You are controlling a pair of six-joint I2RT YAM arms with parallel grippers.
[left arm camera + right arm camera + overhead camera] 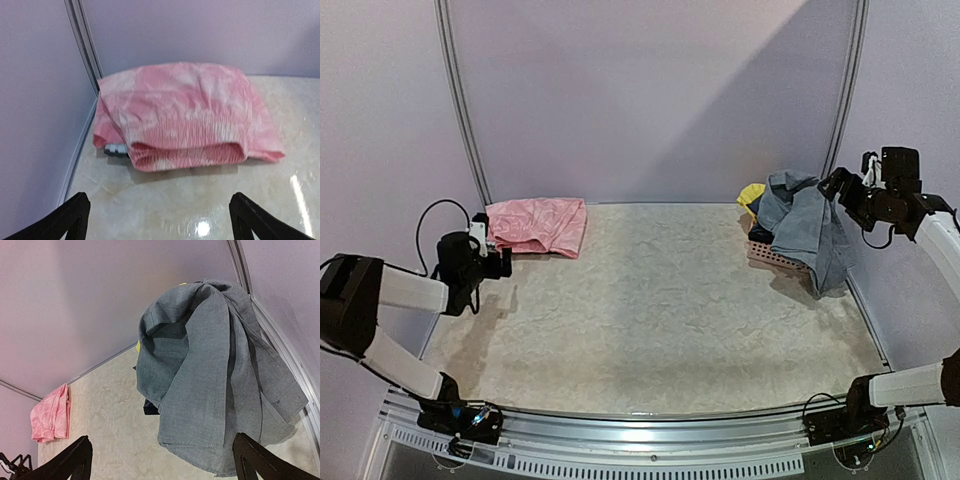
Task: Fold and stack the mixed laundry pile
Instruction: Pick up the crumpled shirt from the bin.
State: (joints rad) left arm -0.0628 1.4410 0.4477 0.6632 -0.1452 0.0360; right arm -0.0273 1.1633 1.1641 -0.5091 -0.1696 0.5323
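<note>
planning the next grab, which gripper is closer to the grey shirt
Right. The right gripper hovers just beside the grey shirt draped over the basket; the left gripper is across the table, facing the pink garment.

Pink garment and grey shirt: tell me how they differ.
Colour: the pink garment is mottled pink; the grey shirt is plain grey. Pose: the pink garment lies folded flat on the table, while the grey shirt hangs unfolded, draped over the basket. Place: the pink garment sits far left, the grey shirt far right. Both are soft cloth at the table's far edge.
</note>
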